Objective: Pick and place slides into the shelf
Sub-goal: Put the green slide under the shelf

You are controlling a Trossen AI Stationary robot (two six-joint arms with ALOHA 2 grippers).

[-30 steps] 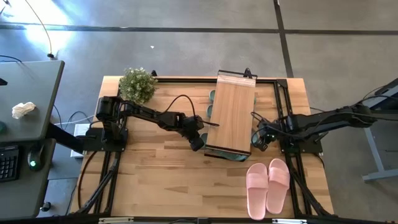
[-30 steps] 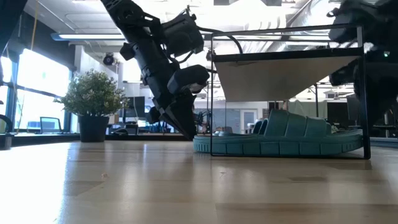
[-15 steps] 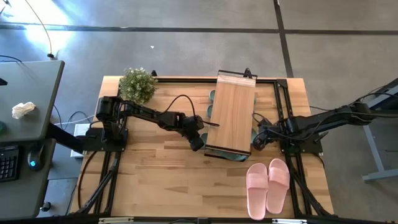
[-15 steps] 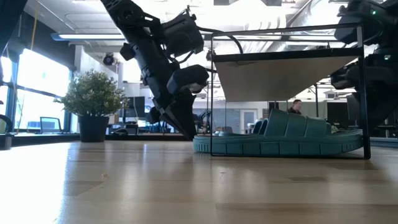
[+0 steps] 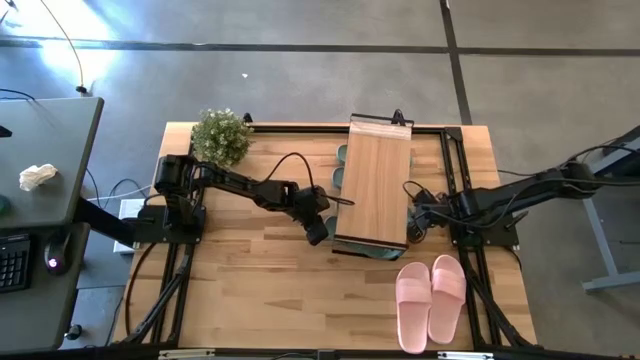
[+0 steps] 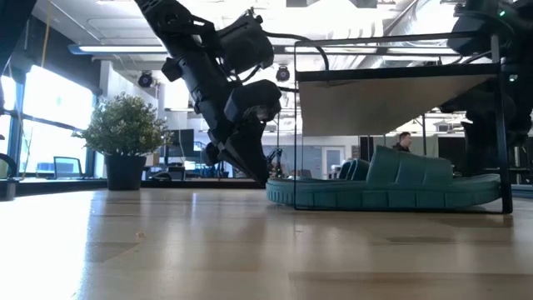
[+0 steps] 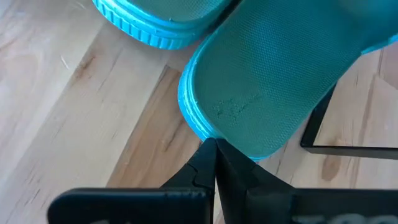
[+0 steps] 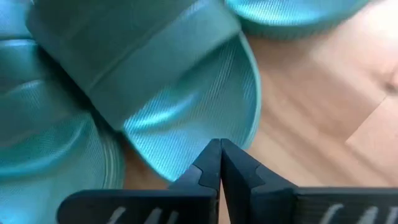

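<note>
Both arms are crowding the shelf (image 5: 372, 180) in the middle of the counter (image 5: 240, 290), one at each long side. The left tool (image 7: 214, 149) is clenched, with nothing between its fingers, its tip right against the rim of a green slide (image 7: 273, 81) that pokes out past the shelf's dark frame. The right tool (image 8: 219, 152) is clenched too, also with nothing in it, nosing at the toe of another green slide (image 8: 180, 112) on the opposite side.

Green slides sit under the shelf, while the pink pair (image 5: 431, 296) lies well apart near the counter's front right corner.

This looks like nudging work: the left tip should push low and level on the sole's edge, slowly, so the slide goes in rather than rides up or twists against the frame leg (the shelf looks light enough to shift). The right tool would do well to brace, not shove back.
</note>
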